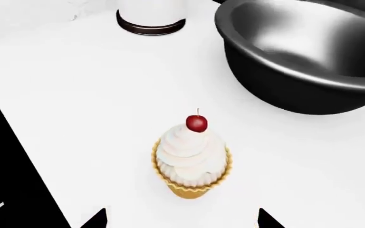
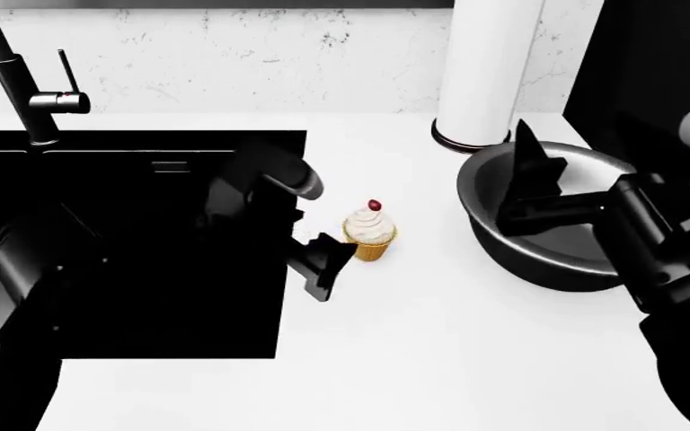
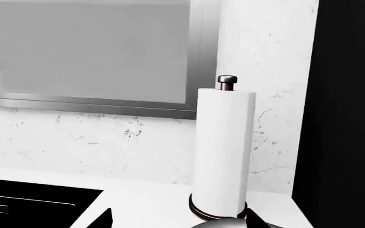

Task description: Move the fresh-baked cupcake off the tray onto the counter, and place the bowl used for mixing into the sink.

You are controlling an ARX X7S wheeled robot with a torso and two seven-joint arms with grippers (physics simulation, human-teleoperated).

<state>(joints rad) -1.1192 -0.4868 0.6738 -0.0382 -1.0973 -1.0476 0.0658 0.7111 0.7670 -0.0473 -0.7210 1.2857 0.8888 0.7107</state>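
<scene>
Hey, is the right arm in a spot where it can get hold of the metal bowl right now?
Probably yes. The right gripper is open and hangs over the metal bowl near its rim, with nothing between them. The paper towel roll stands just behind the bowl but seems out of the way.

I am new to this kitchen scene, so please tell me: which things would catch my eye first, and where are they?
The cupcake with its red cherry stands out on the white counter, just right of the black sink, with the left gripper close beside it. To its right sits the large metal bowl, with a tall white paper-towel roll behind it by the wall.
</scene>
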